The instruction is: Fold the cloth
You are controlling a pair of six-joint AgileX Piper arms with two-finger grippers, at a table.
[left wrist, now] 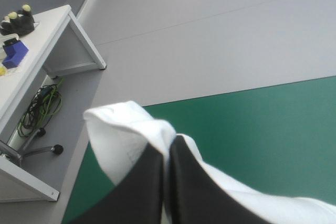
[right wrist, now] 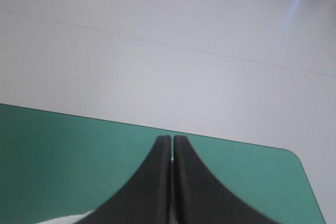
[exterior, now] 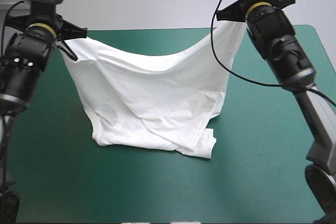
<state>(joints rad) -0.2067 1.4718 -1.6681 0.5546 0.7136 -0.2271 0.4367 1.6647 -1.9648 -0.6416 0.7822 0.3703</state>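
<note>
Left arm and right arm: bulky black housings, each with a yellow ring at the wrist. Right arm's lower link: grey. Small pale dots on the left housing, possibly screws. Right gripper: black, fin-curved fingers.

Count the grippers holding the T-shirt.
2. The left gripper is shut on one raised corner of the T-shirt, over the left side of the table. The right gripper holds the other corner, far right.
</note>
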